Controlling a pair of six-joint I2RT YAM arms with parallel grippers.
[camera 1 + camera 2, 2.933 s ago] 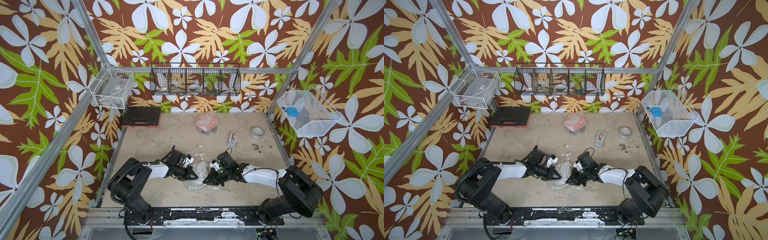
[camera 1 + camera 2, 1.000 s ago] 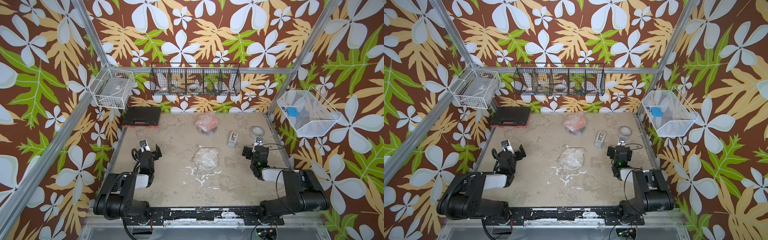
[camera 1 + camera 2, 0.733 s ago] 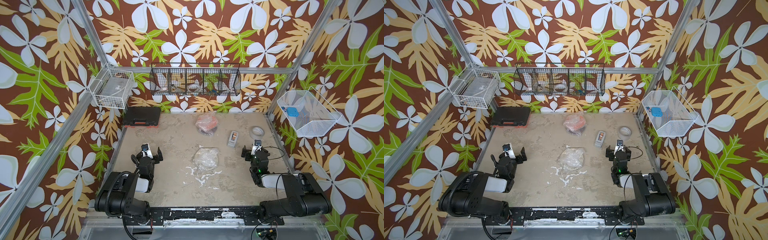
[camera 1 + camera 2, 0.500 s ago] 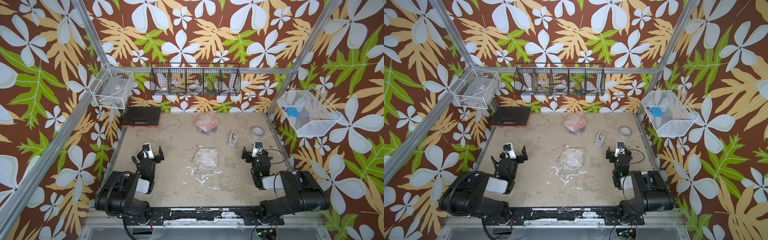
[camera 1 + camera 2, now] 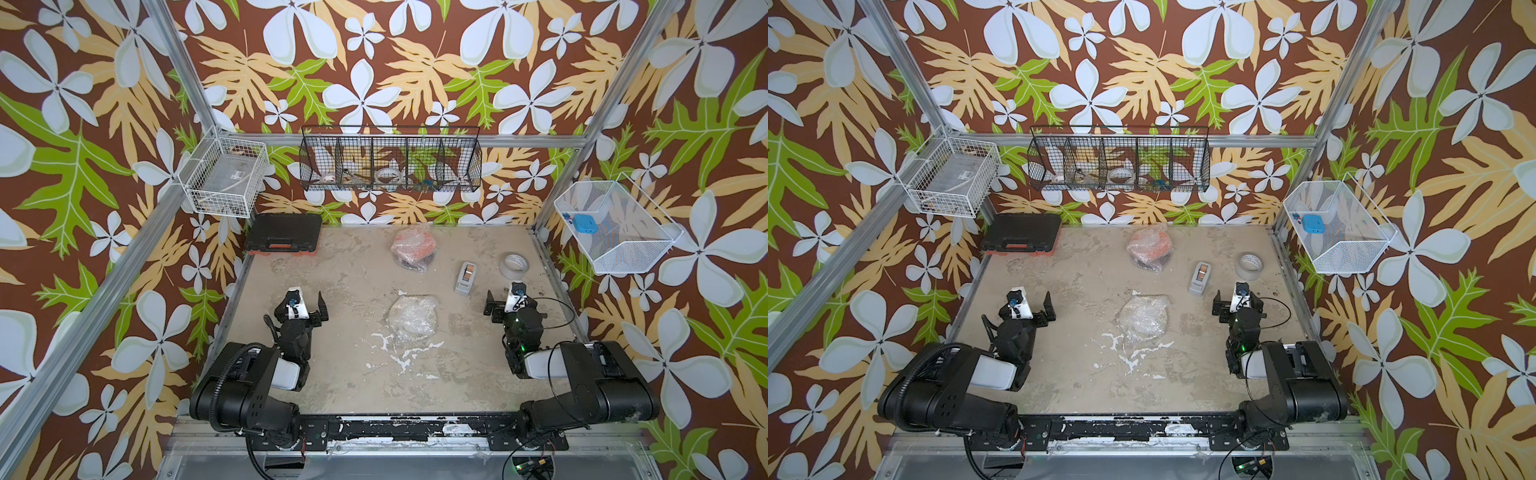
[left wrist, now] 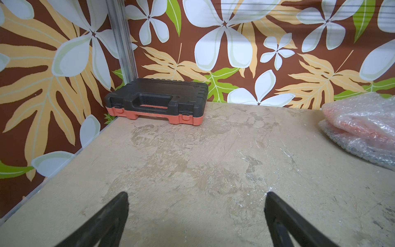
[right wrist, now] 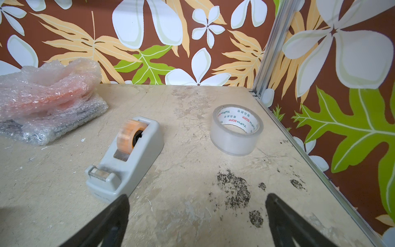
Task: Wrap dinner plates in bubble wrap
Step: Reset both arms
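Bright, even, diffuse light falls from above in every view, and the arms cast only faint, soft shadows on the table (image 5: 353, 291). The bubble wrap (image 5: 413, 249) at 12 o'clock glints slightly. Both top views are sharp. The wrist views stretch toward their edges, and the fingers (image 6: 109, 222) show as dark, slightly soft silhouettes.

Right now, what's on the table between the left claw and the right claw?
Only a round bubble-wrap bundle, lying apart from the left claw and right claw; both top views show it.
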